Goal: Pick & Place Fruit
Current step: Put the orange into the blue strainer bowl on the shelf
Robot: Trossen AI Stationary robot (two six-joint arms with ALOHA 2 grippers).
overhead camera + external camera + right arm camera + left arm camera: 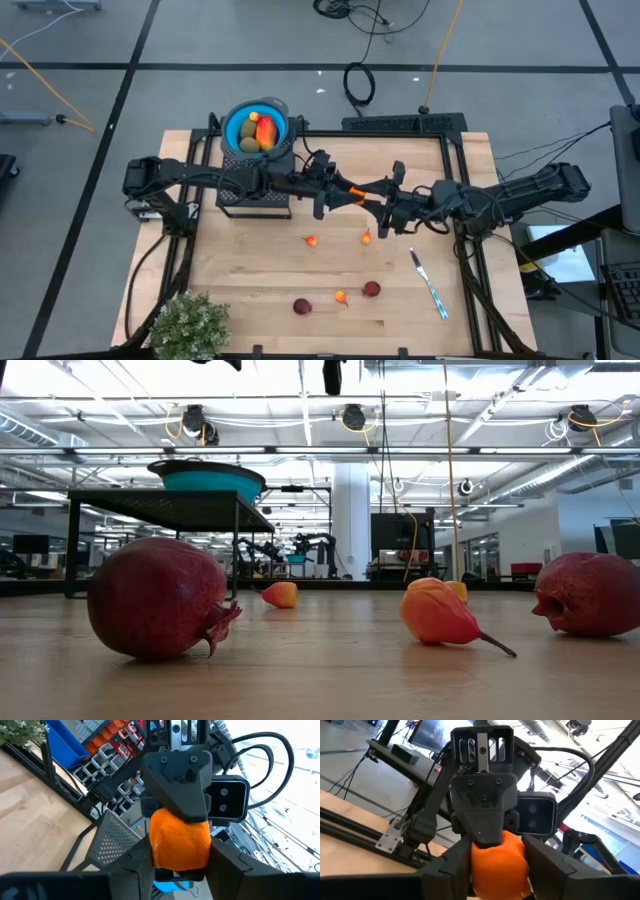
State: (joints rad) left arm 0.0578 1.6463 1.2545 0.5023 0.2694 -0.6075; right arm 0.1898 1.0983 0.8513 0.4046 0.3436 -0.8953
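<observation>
An orange, rough-skinned fruit piece [354,193] hangs in the air over the table's middle, between my two grippers, which face each other tip to tip. My left gripper [343,190] comes from the left and my right gripper [370,200] from the right, both shut on the piece. A blue bowl [232,130] on a black stand [255,205] at the far left holds a red-orange oblong [265,128] and olive ovals [250,145]. Two dark red balls [302,306] [371,289] and three small orange bits [311,241] [366,238] [342,297] lie on the table. My left gripper has the orange piece [497,870] pinched between its two fingers [452,867], coming level from the table's left. The piece is lifted clear. My right gripper pinches the same piece's other end [177,842] between its two fingers [140,865], level from the table's right.
A slim white and blue utensil [430,285] lies near the right front. A bushy green plant [190,325] stands at the near left corner. A black frame [400,125] borders the far side. The low view shows a dark red ball [160,598] close up.
</observation>
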